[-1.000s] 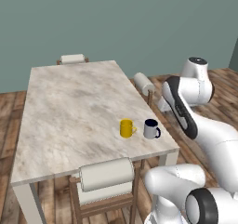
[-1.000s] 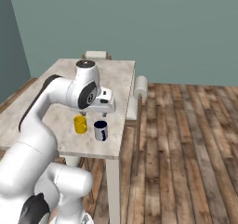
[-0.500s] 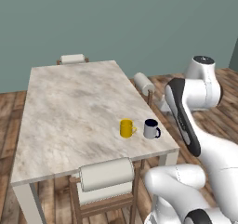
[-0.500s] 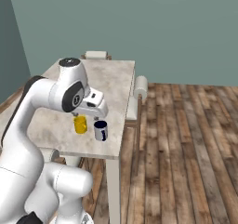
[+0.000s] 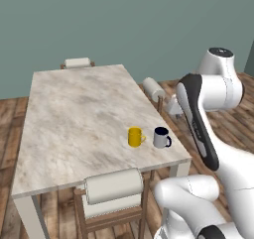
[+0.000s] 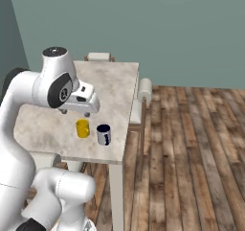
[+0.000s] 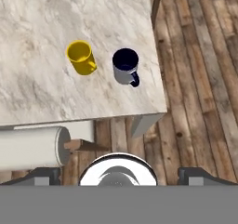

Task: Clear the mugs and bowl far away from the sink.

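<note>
Two mugs stand side by side near the table's front right corner. One is the yellow mug (image 5: 135, 137) (image 6: 83, 128) (image 7: 81, 56). Right of it is the pale mug (image 5: 160, 138) (image 6: 103, 134) (image 7: 125, 66), with a dark rim and handle. My gripper (image 6: 75, 111) (image 7: 122, 176) hangs well above them, pointing down, near the table's edge. It is open, its fingertips (image 7: 44, 175) wide apart with nothing between them. The bowl and the sink are out of view.
The marble table (image 5: 74, 114) has a chair with a white back at its near side (image 5: 113, 186), another at its right side (image 5: 154, 88) and one at the far end (image 5: 77, 62). Wooden floor (image 6: 191, 144) stretches away on the right.
The arm has swung and the hand has drawn back, away from above the mugs. Both mugs stay where they were. The gripper stays open.
</note>
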Controlling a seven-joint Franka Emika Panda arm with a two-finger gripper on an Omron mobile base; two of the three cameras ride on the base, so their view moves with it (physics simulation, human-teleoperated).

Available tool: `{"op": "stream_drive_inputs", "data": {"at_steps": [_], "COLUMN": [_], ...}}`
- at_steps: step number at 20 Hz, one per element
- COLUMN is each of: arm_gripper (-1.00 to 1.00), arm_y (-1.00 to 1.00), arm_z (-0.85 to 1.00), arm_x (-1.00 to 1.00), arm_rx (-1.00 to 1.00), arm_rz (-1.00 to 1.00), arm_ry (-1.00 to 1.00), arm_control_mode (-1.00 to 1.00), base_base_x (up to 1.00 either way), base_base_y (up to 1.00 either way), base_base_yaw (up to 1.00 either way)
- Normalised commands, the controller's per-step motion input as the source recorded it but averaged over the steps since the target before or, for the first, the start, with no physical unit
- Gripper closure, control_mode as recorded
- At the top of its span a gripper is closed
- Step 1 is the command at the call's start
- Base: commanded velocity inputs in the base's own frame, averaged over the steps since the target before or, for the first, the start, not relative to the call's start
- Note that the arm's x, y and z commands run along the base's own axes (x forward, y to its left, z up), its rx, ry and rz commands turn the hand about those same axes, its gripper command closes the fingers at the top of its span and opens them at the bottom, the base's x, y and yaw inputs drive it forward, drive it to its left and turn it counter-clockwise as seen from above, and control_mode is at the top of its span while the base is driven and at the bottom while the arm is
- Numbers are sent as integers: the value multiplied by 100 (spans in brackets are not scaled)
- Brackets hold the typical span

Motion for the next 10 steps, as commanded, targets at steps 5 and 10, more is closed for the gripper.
{"op": "stream_drive_inputs", "data": {"at_steps": [5,10], "arm_gripper": [-100,-100], "arm_y": [22,18], "arm_z": [9,9], "arm_x": [-39,-24], "arm_rx": [-1,-1], "arm_rz": [12,7], "arm_ry": [-3,-3], "arm_control_mode": [-100,100], "base_base_x": [0,-3], "base_base_y": [0,2], "base_base_yaw": [0,2]}}
